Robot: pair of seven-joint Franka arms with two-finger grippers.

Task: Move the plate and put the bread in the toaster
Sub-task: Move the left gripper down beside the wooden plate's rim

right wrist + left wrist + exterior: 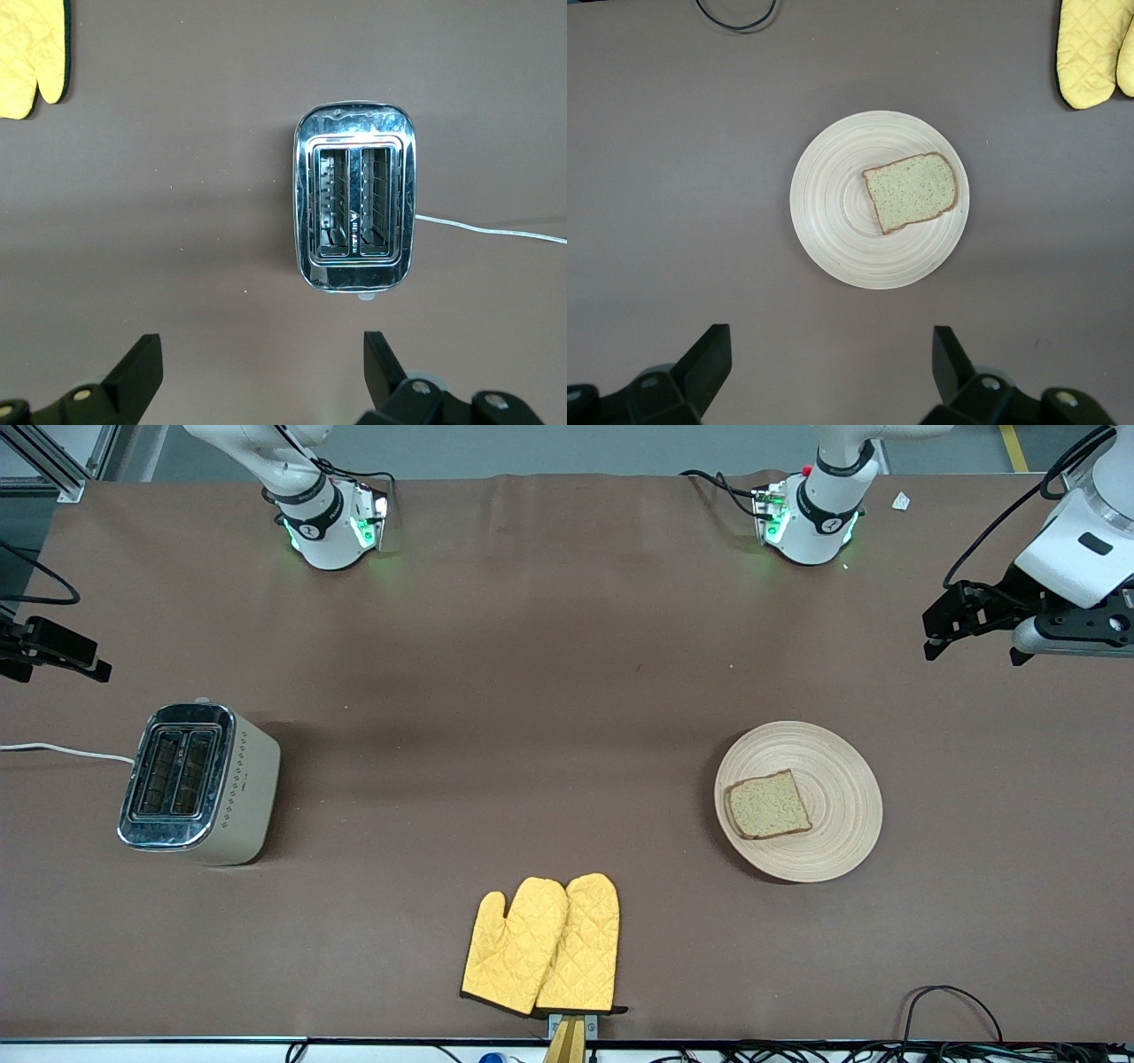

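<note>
The light tan wooden plate (842, 797) lies on the brown table toward the left arm's end. The slice of speckled bread (768, 804) lies flat on it, off centre. Both also show in the left wrist view, the plate (833, 204) and the bread (912, 190). The beige toaster (199, 784) with a chrome top stands toward the right arm's end, its two slots empty in the right wrist view (354, 208). My left gripper (974, 651) (831, 354) is open and empty, up over bare table. My right gripper (58, 671) (263, 359) is open and empty, up over bare table.
A pair of yellow oven mitts (545, 948) lies at the table's near edge, between toaster and plate. The toaster's white cord (62, 751) runs off the right arm's end. A black cable loop (952, 1010) lies at the near edge by the left arm's end.
</note>
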